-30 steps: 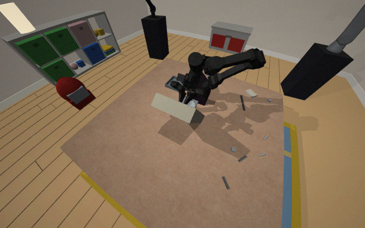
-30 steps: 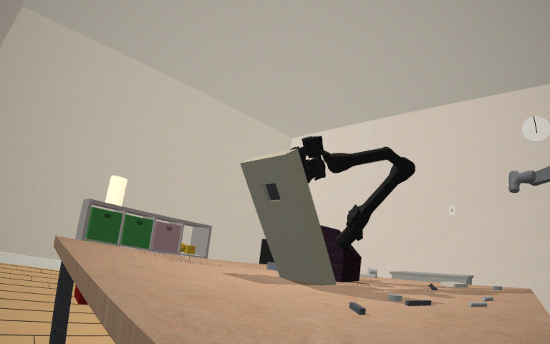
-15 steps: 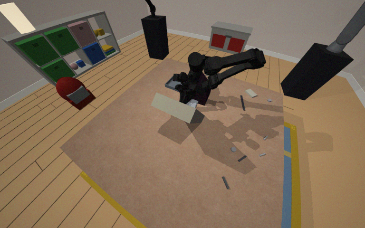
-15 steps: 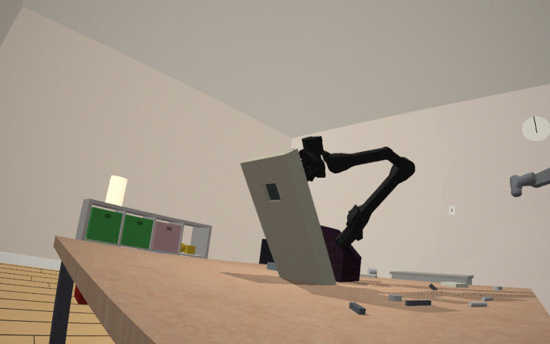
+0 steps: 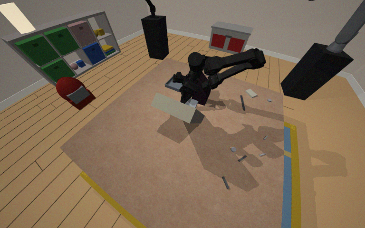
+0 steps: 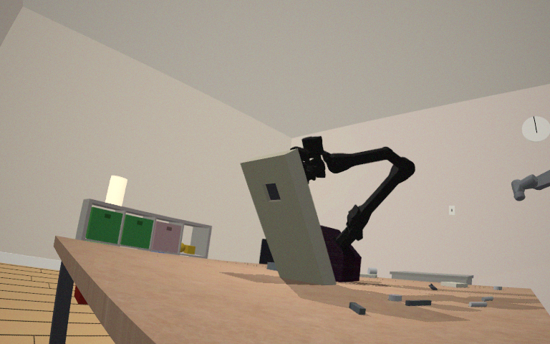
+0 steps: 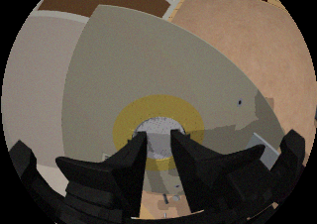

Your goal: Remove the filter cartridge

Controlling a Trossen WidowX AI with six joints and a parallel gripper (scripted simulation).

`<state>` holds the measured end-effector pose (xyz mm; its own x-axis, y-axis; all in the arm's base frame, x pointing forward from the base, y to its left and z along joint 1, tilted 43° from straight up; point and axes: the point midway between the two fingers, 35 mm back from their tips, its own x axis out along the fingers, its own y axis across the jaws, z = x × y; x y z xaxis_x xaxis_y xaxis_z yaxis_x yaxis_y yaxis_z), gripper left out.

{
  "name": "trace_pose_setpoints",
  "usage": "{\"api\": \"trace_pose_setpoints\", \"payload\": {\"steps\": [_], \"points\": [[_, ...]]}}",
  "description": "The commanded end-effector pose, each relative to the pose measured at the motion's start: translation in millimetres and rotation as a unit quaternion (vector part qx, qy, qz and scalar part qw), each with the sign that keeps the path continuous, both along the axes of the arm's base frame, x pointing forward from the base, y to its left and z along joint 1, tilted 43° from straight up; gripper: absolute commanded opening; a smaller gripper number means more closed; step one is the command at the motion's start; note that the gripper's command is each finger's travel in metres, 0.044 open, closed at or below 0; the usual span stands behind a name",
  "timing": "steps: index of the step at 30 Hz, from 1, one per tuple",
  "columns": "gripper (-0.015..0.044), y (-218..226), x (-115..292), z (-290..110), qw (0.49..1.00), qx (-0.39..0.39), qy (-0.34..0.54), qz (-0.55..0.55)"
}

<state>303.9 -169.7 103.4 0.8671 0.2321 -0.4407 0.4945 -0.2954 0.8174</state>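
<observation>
The pale grey-green service panel [image 5: 173,108] [image 6: 288,239] [image 7: 124,60] stands tilted on the table. In the wrist view the round grey cartridge [image 7: 159,123] sits inside the panel's yellow ring [image 7: 124,121]. My gripper [image 7: 158,133] is shut on the cartridge, with both fingertips at its face. The fingertips cover the slots, and I cannot tell how deep they reach or whether the face stands out of the panel. In the exterior view the panel hides the fingertips. The blue-grey tray [image 5: 166,85] [image 6: 271,266] lies on the table beside the arm's base, partly hidden by the arm in the top view.
A pale grey object [image 5: 191,103] shows just behind the panel. A pale block [image 5: 251,93] [image 6: 453,284], dark bars [image 5: 243,102] [image 6: 356,308] and small grey discs [image 5: 233,149] [image 6: 394,297] lie on the table [image 5: 128,147] [image 6: 235,311].
</observation>
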Motion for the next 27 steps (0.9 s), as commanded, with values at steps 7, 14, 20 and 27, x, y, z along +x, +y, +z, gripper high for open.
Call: {"api": "trace_pose_setpoints", "payload": {"steps": [7, 14, 20, 27], "points": [[0.0000, -9, -25, 10, 1.000, -0.006, 0.010, 0.007], [0.0000, -15, -53, 25, 1.000, -0.012, 0.005, 0.010], [0.0000, -16, -63, 32, 1.000, -0.014, 0.001, 0.010], [0.0000, -4, -69, 20, 1.000, -0.014, 0.001, 0.010]]}}
